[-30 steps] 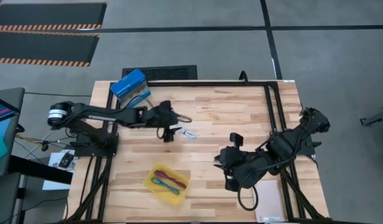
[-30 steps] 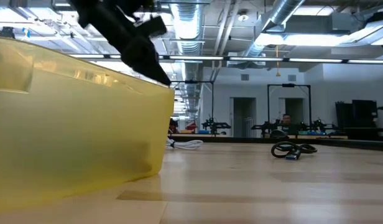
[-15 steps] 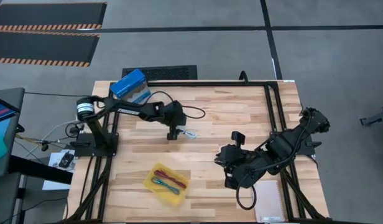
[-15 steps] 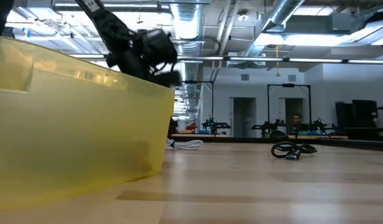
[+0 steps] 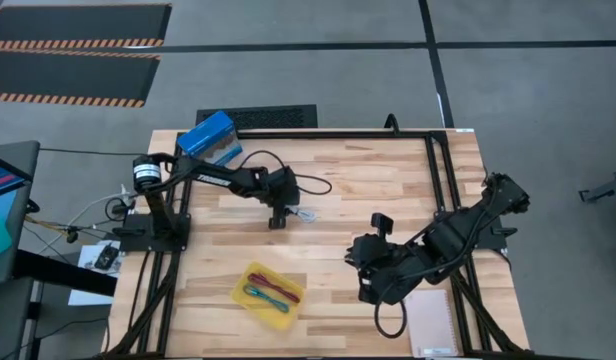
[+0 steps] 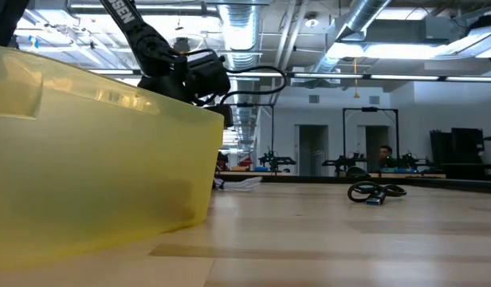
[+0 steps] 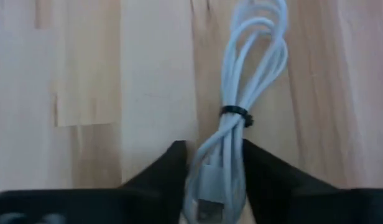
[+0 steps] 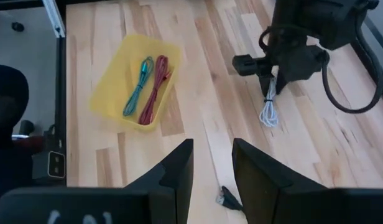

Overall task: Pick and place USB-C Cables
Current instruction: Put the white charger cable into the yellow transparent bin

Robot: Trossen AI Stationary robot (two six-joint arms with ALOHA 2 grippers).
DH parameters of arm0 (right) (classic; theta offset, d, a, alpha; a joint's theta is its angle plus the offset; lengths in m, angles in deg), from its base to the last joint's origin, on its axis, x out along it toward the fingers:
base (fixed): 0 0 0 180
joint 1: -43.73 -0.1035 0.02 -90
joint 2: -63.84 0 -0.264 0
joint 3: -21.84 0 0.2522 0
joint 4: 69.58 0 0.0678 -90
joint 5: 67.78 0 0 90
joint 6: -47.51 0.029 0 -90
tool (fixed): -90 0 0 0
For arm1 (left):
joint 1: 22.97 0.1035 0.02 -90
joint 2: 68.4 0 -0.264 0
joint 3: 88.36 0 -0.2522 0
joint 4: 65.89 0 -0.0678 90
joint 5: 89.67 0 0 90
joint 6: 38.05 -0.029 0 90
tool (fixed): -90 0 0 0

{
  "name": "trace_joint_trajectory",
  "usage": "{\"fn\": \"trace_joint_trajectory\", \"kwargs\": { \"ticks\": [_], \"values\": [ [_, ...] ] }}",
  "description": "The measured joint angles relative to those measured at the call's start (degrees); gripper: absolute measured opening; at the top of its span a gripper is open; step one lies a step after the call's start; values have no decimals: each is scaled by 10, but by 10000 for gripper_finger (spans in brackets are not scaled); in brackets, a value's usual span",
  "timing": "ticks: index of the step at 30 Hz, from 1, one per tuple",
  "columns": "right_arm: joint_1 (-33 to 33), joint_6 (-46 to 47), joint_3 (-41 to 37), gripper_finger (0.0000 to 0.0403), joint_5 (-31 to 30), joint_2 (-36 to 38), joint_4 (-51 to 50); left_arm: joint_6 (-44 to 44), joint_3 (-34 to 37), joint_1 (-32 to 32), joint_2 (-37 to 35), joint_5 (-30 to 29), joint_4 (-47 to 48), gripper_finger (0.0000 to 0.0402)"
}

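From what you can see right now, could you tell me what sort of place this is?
Probably a robotics lab or workshop: exposed ceiling ducts, more arm rigs on benches behind the table, and hazard-striped floor mats.

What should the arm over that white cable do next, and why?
Probably close its fingers. The left gripper is down at the table with its open fingers on either side of the bundled white cable, whose end lies between them. The teal and red cables already lie in the yellow tray.
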Motion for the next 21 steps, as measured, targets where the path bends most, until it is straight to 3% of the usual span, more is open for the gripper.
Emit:
{"fn": "trace_joint_trajectory", "kwargs": {
  "ticks": [3,5,15,21],
  "values": [
    [0,10,-5,133,0,0,1,18,0,-1,0,1,0,49],
    [0,14,-8,133,0,0,1,40,0,0,0,1,-1,21],
    [3,16,-8,133,1,0,2,114,6,-34,-38,-70,-15,8],
    [2,15,-8,133,-15,0,5,144,11,-48,-157,-73,-14,7]
  ]
}}
